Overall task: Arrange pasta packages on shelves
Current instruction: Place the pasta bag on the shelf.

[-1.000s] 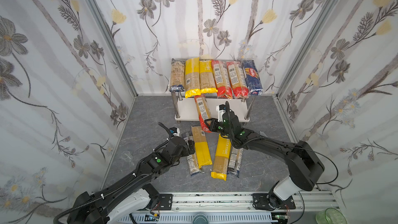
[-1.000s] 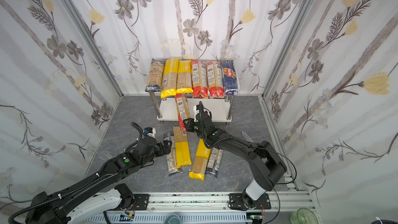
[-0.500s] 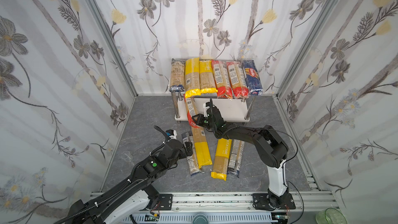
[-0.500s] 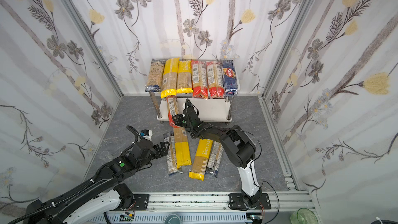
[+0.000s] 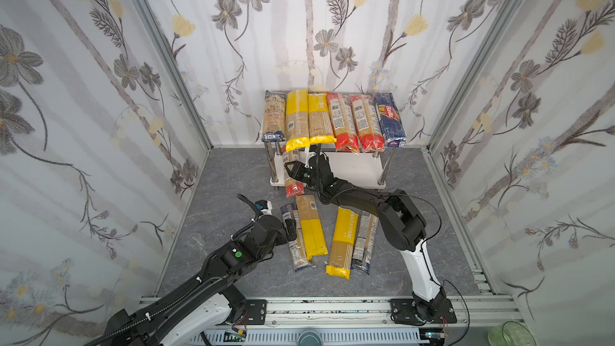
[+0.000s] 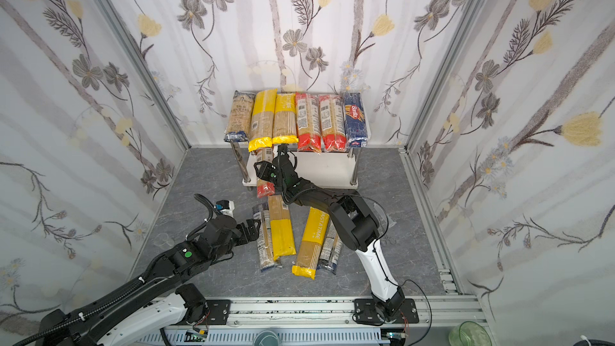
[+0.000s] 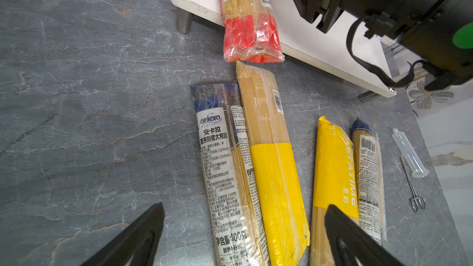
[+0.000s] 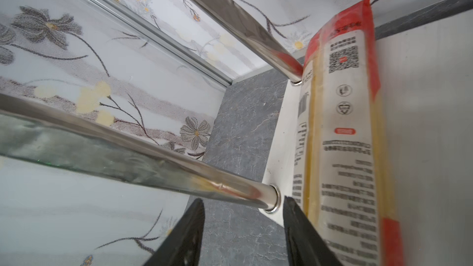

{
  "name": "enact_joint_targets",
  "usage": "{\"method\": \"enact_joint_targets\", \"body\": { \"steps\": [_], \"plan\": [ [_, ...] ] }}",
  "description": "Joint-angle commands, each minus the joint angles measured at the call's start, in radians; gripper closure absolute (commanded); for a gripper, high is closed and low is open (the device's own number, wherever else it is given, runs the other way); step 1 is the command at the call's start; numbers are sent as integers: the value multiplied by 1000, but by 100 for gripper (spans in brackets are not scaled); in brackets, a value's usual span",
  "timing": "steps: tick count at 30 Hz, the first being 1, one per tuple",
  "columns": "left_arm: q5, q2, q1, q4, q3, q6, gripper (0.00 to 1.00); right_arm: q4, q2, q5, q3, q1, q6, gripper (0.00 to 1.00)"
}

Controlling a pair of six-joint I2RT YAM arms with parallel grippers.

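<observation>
Several pasta packages (image 5: 332,118) lie side by side on the top board of the shelves, the dark-blue Barilla pack (image 5: 390,119) at the right end. A red-ended pack (image 5: 294,188) (image 8: 345,136) rests on the lower board (image 5: 352,168) at its left end, its red end overhanging the front edge. My right gripper (image 5: 296,169) (image 8: 243,199) is open beside it; the pack lies outside one finger. Several more packs lie on the floor: a blue-ended one (image 7: 222,162), a yellow-banded one (image 7: 271,170), a yellow one (image 7: 332,165) and another blue-ended one (image 7: 368,165). My left gripper (image 5: 291,226) (image 7: 244,205) hovers open over them.
A clear syringe (image 7: 410,153) and thin metal forceps (image 7: 416,195) lie on the floor to the right of the packs. The shiny front-left shelf leg (image 8: 153,165) stands close to my right fingers. A clear cup (image 5: 194,239) sits near the left wall.
My right gripper carried the red-ended pack leftward along the lower board, then opened and let it go. The left arm has barely moved.
</observation>
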Motion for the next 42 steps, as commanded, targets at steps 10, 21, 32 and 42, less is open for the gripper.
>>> {"method": "enact_joint_targets", "body": {
  "steps": [10,21,32,42],
  "plan": [
    [-22,-49,7,-22,11,4,0,-27,-91,3,-132,0,-56,30],
    [-28,-61,8,-42,27,-1,0,-154,-87,18,-130,-16,-105,28],
    [-48,-14,13,-52,50,5,0,-199,39,-63,7,-20,-117,57],
    [-49,23,28,-54,75,19,0,-204,92,-87,110,-41,-115,56]
  ]
}}
